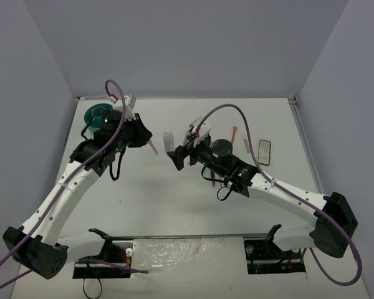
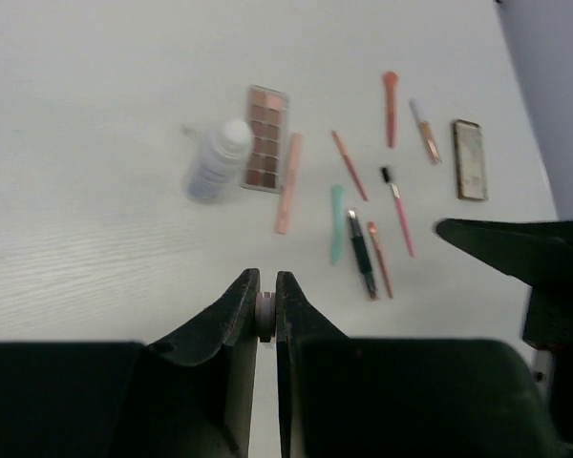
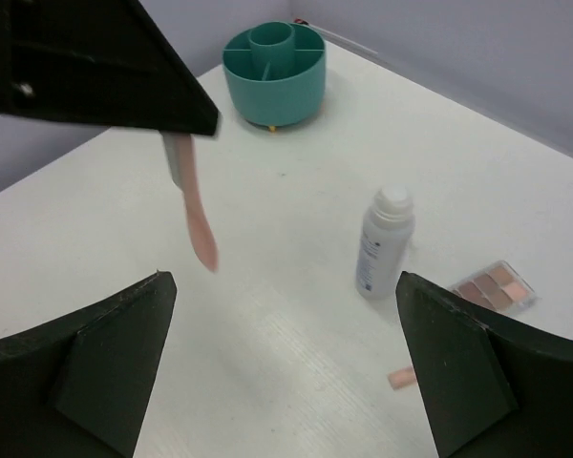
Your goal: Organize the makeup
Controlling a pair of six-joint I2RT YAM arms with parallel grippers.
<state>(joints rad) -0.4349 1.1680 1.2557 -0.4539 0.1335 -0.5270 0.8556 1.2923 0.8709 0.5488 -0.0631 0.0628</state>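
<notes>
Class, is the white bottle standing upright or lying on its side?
Upright: the white bottle stands on its base, with its cap at the top.

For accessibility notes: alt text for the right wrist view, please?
The left gripper holds a pink stick tip-down above the table, at upper left. A teal tub stands at the back, a white bottle upright at centre right near a palette; the open right gripper frames the bottom corners.

Robotics lab test cell: a white table [image 1: 162, 205] is boxed by plain grey walls [image 1: 187, 50] at its far and side edges. A white left arm [image 1: 56, 199] and right arm [image 1: 293, 196] are bolted along its near edge, trailing purple cables [image 1: 232, 106].
</notes>
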